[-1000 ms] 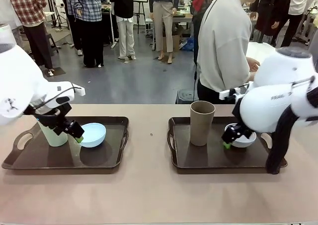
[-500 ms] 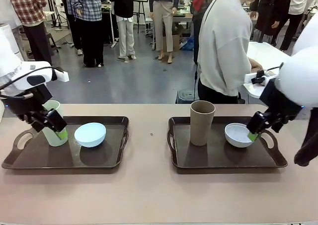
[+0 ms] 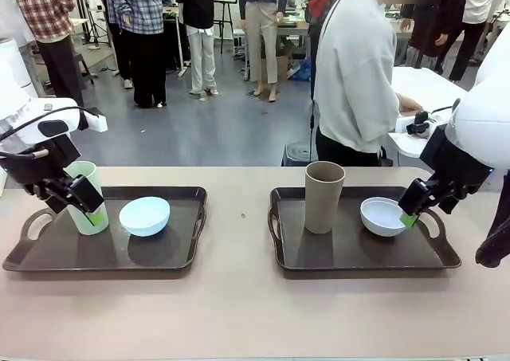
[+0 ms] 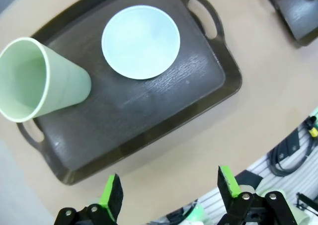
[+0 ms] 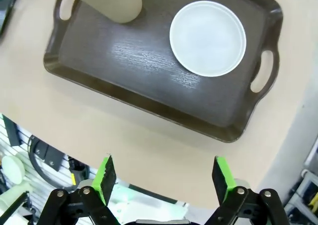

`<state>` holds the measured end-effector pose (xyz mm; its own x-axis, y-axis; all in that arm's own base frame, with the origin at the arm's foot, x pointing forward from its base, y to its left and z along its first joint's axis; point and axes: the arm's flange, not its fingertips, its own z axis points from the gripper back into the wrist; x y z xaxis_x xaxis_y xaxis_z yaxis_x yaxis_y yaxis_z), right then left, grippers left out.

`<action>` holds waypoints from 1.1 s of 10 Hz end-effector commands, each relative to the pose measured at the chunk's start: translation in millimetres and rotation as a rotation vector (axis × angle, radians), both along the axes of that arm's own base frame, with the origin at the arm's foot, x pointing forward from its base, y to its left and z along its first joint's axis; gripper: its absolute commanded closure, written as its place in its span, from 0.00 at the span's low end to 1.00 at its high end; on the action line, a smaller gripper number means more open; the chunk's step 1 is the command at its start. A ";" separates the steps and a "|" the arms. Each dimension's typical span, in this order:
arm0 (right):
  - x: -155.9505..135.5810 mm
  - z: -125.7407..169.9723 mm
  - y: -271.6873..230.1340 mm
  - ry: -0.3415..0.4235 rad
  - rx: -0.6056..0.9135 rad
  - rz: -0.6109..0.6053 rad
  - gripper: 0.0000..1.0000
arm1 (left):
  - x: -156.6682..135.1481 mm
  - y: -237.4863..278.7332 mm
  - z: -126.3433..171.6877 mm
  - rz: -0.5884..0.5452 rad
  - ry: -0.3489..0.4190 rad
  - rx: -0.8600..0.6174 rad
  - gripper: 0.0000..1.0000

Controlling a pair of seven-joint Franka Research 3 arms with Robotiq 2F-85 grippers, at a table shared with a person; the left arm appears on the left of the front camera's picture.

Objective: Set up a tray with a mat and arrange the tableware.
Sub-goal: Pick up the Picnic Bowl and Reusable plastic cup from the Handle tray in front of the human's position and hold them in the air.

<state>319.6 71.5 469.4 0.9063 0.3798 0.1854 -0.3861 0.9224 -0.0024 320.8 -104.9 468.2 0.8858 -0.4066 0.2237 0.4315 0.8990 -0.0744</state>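
Observation:
The left dark tray [image 3: 48,259] holds a pale green cup [image 3: 82,174] and a light blue bowl [image 3: 144,215]. My left gripper [image 3: 84,203] hovers open in front of the cup, above the tray's left end. From the left wrist, its open fingers [image 4: 112,192] stand high over the tray [image 4: 149,111], cup [image 4: 39,81] and bowl [image 4: 140,41]. The right tray [image 3: 351,253] carries a brown cup [image 3: 323,196] and a bluish-white bowl [image 3: 382,216]. My right gripper [image 3: 416,207] hangs open just right of that bowl. The right wrist looks down on the bowl [image 5: 207,37] and the cup [image 5: 112,1].
A bare strip of tan table [image 3: 239,217] separates the two trays. A person in a grey top [image 3: 355,74] stands at the far side, turned toward a white table [image 3: 414,82] at the right. Other people stand farther back.
Both grippers have drawn back, the left one up and leftward, the right one up and rightward. The bowls and cups stay where they were.

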 end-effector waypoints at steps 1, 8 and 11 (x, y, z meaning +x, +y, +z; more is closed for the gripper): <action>24.1 17.3 -28.1 0.083 0.158 -0.039 0.00 | 7.2 15.3 13.5 -0.002 0.041 -0.130 0.00; 18.9 12.6 -204.0 0.286 0.799 -0.226 0.00 | 27.2 172.8 1.0 0.164 0.185 -0.696 0.00; -9.3 0.5 -255.8 0.236 0.911 -0.307 0.00 | 18.8 233.3 -19.6 0.307 0.159 -0.834 0.00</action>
